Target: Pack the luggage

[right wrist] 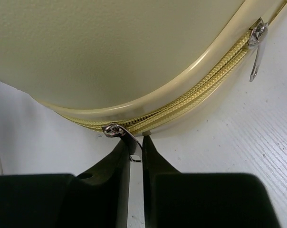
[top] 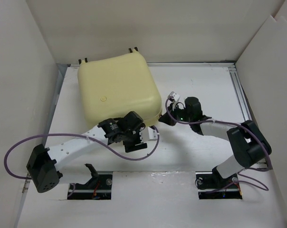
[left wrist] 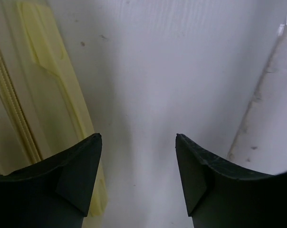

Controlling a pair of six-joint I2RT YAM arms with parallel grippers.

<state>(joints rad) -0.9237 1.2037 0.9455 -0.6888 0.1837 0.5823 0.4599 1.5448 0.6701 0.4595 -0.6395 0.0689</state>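
The luggage (top: 117, 88) lies flat with its shell closed on the table (top: 200, 152), rear left of centre, and the step in hand looks like zipping it up. The right gripper (right wrist: 136, 151) is nearly closed, its fingertips pinching the thin metal zipper pull (right wrist: 129, 145) at the case's near right corner. The slider sits on the yellow zipper track (right wrist: 196, 99), which curves away along the side toward a second pull (right wrist: 255, 52) hanging free. The left gripper (left wrist: 138, 140) stands wide, holding nothing, just beside the luggage's near edge above the table. The next move, I judge, calls for drawing the pull along the track's curve with a firm pinch, since the slim tab could slip out. The left arm may need to brace the shell so it does not slide.
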